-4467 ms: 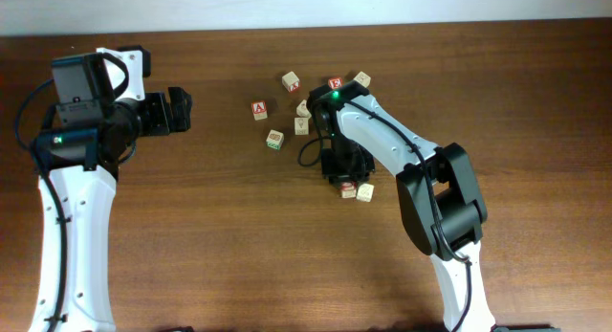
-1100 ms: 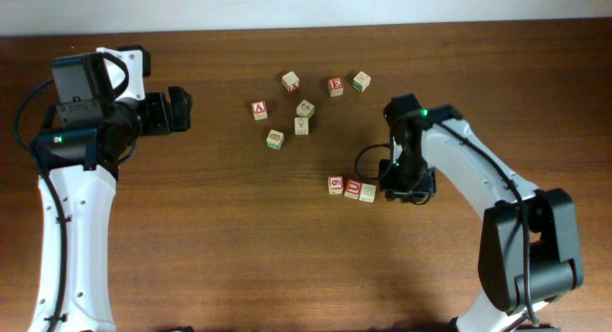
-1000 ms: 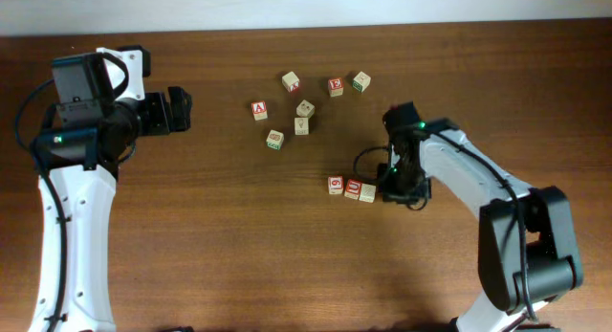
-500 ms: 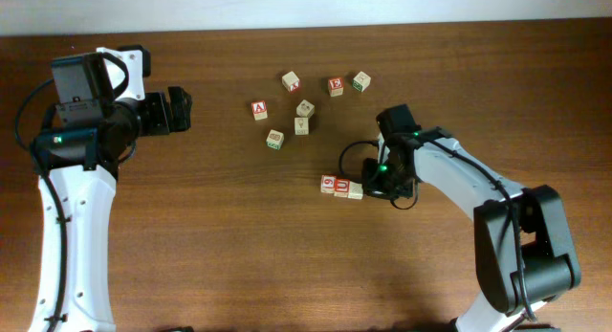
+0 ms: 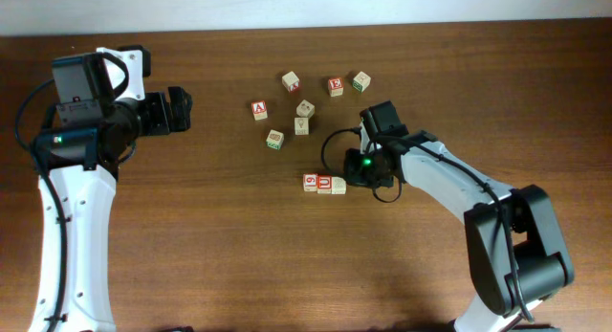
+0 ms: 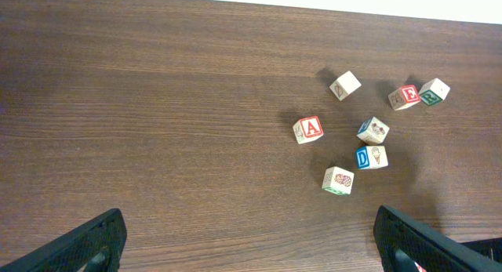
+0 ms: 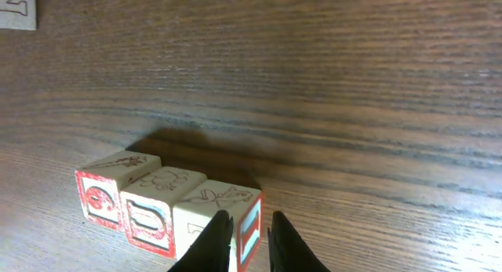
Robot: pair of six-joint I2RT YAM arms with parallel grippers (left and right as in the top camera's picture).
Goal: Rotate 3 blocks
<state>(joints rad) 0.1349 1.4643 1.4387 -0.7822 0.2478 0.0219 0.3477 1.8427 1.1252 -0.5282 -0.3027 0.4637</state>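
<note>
The three blocks lie touching in a row on the table: one with a red "6" [image 5: 310,182] [image 7: 102,195], one with a red "U" [image 5: 324,184] [image 7: 153,209], and a pale one [image 5: 338,185] [image 7: 212,213] with a red-edged side face. My right gripper [image 5: 356,169] [image 7: 249,244] is low at the row's right end. Its fingers are almost together against the pale block's near corner, too narrow to hold it. My left gripper [image 5: 182,110] [image 6: 251,248] hangs wide open over bare wood at the far left, holding nothing.
Several other cubes are scattered behind the row: a red "A" cube [image 5: 259,110] [image 6: 309,129], a red "E" cube [image 5: 335,85] [image 6: 404,96], a green-printed cube [image 5: 360,80], a blue "D" cube [image 6: 369,157] and a green-edged one [image 5: 275,139]. The table's far edge runs along the top.
My right gripper has slid left across the table, pushing the row of three blocks leftward with it. The left arm has not moved.
</note>
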